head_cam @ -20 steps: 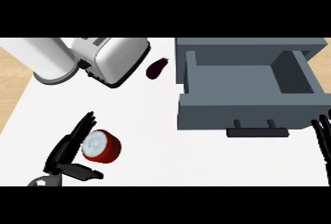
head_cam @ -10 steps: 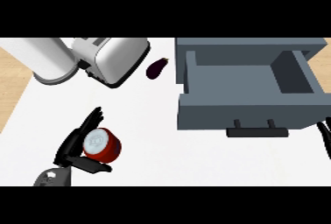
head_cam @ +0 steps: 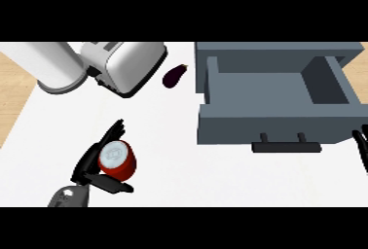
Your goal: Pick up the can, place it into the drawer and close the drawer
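**Left hand is finally up against the can**

Quick update from my end of the rig. Over the last second the robot's left hand (head_cam: 92, 168) has slid forward and closed in on the short red can with the silver lid (head_cam: 116, 159). A second ago the fingers were only alongside it; now they still stretch straight along its left side and the thumb hooks under its lower edge, so I wouldn't call that a grasp on the can yet. The can itself has barely shifted and sits in the lower left of the frame, on the white counter (head_cam: 187, 121). I can't tell whether it's lifted yet, it looks like it's resting there.

The right hand (head_cam: 359, 146) only shows as a few dark fingers at the right edge, just below the drawer's corner. It's slipped further out of frame than before, and I can't tell whether it's open or closed.

The grey open drawer (head_cam: 338, 85) fills the upper right, pulled out with its black handle (head_cam: 286, 145) facing down the frame, well apart from the can. Also up top: a shiny silver toaster (head_cam: 126, 61) in the upper left and a small dark purple eggplant (head_cam: 173, 76) between it and the drawer.

My read: pick step isn't secured yet, so next is curling the fingers round the can, then lift and carry right across to the drawer. Closing comes after.
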Controlling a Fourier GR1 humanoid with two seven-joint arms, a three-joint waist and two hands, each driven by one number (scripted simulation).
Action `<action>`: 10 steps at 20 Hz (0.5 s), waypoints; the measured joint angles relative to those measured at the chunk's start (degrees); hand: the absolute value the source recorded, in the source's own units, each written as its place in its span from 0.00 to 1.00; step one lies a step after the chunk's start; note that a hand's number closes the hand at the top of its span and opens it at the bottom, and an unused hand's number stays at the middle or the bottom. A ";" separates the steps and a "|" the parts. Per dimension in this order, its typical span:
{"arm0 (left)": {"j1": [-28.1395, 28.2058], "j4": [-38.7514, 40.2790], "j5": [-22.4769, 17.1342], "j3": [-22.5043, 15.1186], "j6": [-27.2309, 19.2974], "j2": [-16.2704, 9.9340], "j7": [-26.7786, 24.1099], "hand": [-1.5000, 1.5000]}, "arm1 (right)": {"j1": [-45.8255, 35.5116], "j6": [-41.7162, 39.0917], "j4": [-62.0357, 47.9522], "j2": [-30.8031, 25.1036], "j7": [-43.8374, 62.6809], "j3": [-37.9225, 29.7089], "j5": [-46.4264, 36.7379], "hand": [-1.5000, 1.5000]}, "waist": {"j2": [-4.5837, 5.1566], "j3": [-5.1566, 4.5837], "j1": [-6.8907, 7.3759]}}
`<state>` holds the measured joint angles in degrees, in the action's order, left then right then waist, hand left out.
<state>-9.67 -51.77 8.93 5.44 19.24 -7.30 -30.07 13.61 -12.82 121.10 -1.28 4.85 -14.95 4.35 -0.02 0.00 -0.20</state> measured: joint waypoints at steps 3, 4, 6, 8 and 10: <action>0.24 -1.54 -0.57 -0.54 0.47 0.55 0.87 1.00 | 1.07 0.62 1.36 0.30 0.36 0.88 -0.24 0.00 | -0.02 0.02 0.02; -0.48 -0.63 -0.78 -0.35 0.75 0.44 0.52 1.00 | 1.47 0.22 0.87 0.45 -0.45 0.65 -0.08 0.00 | -0.02 0.00 -0.01; -1.15 -0.56 -1.39 -0.25 1.55 0.35 0.74 1.00 | 2.60 0.31 1.74 0.76 -0.52 1.37 -0.25 0.00 | -0.01 0.01 -0.04; -1.16 -0.27 -1.60 -0.70 2.09 0.97 -0.05 1.00 | 3.93 -0.10 2.79 0.96 -0.69 1.09 0.58 0.00 | -0.02 0.01 -0.09; -0.46 -3.50 -2.89 -1.18 2.61 2.17 2.98 1.00 | 3.57 -0.33 3.18 0.39 0.04 0.20 1.24 0.00 | -0.04 0.02 0.01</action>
<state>-10.13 -55.28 6.05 4.26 21.86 -5.13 -27.09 17.18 -13.15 124.28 -0.89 4.88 -14.76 5.59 -0.06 0.01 -0.19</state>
